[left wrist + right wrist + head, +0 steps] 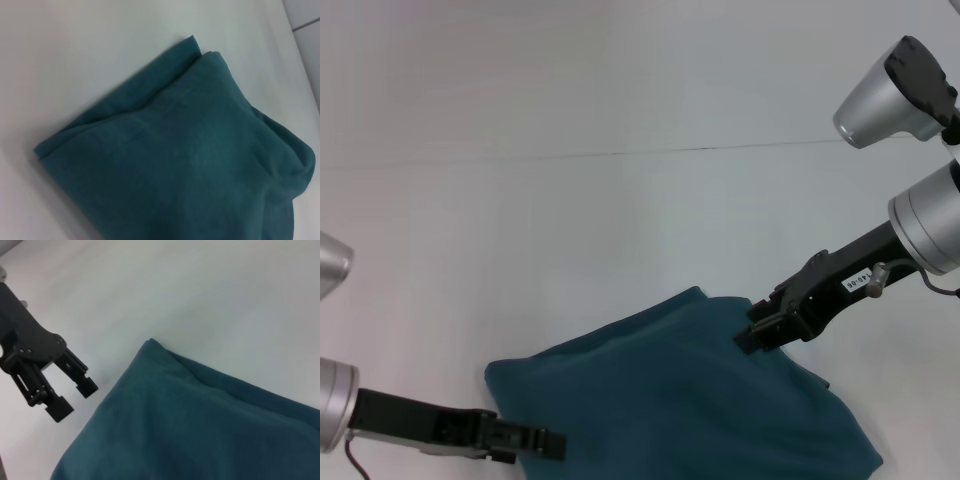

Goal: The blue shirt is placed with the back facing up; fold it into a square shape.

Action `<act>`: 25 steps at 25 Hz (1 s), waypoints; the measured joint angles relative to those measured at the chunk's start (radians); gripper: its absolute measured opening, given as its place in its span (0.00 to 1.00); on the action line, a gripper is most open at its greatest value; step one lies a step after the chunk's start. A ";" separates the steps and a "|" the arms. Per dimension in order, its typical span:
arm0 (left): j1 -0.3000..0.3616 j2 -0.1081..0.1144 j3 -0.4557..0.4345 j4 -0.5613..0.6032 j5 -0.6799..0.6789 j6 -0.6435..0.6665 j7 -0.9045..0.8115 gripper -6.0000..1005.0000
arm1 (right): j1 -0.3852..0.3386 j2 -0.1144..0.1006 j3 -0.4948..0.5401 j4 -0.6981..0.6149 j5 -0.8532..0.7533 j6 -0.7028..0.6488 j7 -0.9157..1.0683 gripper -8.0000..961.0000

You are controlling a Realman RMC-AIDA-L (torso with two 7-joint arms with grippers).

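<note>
My two arms reach inward, low.
My left gripper (67,392) has its fingers spread apart; my right gripper (757,333) points down-left from the right side.

head: high, looking down | wrists: close | shared: blue shirt (690,395)
</note>
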 joint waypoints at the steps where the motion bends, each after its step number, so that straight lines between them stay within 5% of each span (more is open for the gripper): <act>1: -0.002 -0.002 0.001 -0.004 0.001 -0.004 -0.001 0.92 | 0.005 0.000 -0.002 0.000 -0.003 -0.003 -0.001 0.44; 25: -0.030 -0.007 0.031 -0.095 0.062 -0.114 -0.030 0.92 | 0.036 0.005 -0.011 0.000 -0.029 -0.019 -0.019 0.44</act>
